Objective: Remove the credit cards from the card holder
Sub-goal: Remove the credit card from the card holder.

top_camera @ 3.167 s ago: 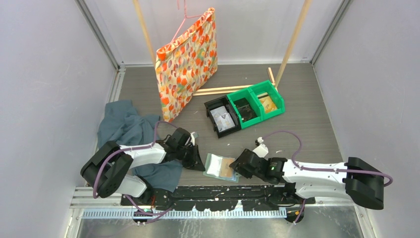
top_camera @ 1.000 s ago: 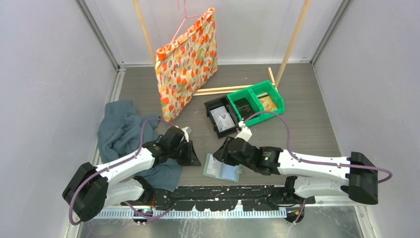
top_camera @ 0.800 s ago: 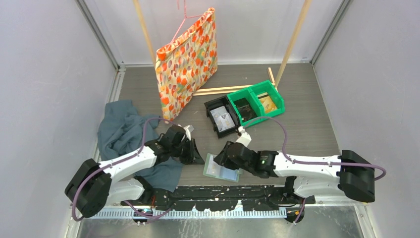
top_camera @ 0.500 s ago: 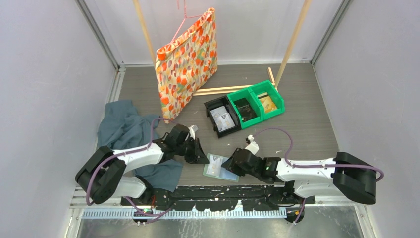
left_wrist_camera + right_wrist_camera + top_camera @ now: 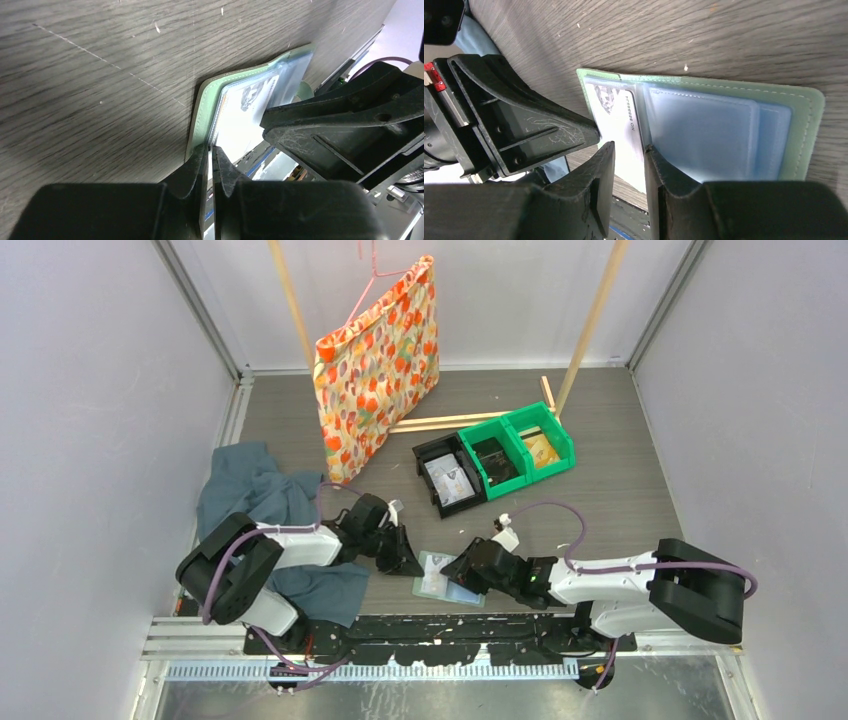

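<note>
My left claw (image 5: 210, 148) is pinching the open holder (image 5: 724, 130) at the table's (image 5: 600, 490) near edge. My right claw (image 5: 629, 148), narrowly spread, is straddling a card (image 5: 620, 117). If that pinch is slipping, I'm risking dragging the holder along.

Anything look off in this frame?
One white card lies within the open card holder, with the right pincer over it. A teal cloth lies crumpled on the table's left. Nothing looks damaged or spilled.
</note>
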Controlling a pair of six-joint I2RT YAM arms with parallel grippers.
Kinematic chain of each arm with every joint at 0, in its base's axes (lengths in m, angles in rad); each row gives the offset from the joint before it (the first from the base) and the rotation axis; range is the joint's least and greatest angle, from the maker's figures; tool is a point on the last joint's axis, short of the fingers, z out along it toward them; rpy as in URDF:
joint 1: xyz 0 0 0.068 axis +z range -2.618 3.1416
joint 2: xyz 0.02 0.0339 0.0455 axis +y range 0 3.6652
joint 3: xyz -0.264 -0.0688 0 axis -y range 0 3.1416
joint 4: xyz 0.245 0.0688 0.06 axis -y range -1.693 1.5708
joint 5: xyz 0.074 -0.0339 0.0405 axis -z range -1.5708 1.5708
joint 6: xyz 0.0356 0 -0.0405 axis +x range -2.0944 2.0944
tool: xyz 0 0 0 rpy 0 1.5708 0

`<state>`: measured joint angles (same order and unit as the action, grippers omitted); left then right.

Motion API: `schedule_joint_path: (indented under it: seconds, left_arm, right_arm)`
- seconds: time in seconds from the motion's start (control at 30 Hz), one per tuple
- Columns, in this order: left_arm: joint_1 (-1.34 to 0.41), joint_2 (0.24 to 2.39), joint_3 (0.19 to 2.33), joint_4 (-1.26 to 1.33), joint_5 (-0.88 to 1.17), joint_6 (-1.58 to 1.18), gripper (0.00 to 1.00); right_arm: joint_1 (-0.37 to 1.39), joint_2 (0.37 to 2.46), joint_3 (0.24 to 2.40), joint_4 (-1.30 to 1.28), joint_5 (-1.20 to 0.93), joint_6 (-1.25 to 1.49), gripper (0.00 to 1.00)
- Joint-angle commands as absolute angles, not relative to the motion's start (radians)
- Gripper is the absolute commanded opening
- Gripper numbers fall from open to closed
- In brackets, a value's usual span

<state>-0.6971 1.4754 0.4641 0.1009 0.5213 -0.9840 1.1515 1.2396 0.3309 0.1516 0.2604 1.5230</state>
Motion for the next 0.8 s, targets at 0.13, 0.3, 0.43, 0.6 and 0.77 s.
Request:
schedule_joint_path:
  seconds: [0.13,0.3,0.43,0.6,0.77]
  left_arm:
    - [-0.698,1.539,0.471,0.069,0.506,-0.968,0.09]
    - [-0.698,1.567,0.477,0.071,0.512,-0.964,0.09]
    - [-0.698,1.587,0.481,0.076,0.518,-0.960,0.09]
    - [-0.698,1.606,0.484,0.083,0.526,-0.959,0.08]
    - [-0.698,1.612,0.480,0.091,0.531,-0.959,0.08]
  right_arm:
    - [1.148,1.227,0.348,0.042,0.308,1.591,0.32]
    - [1.148,1.225,0.263,0.226,0.315,1.631,0.27]
    - [1.149,1.242,0.194,0.372,0.322,1.641,0.25]
    - [1.147,1.268,0.187,0.435,0.315,1.630,0.22]
    - [1.147,1.272,0.178,0.473,0.310,1.614,0.19]
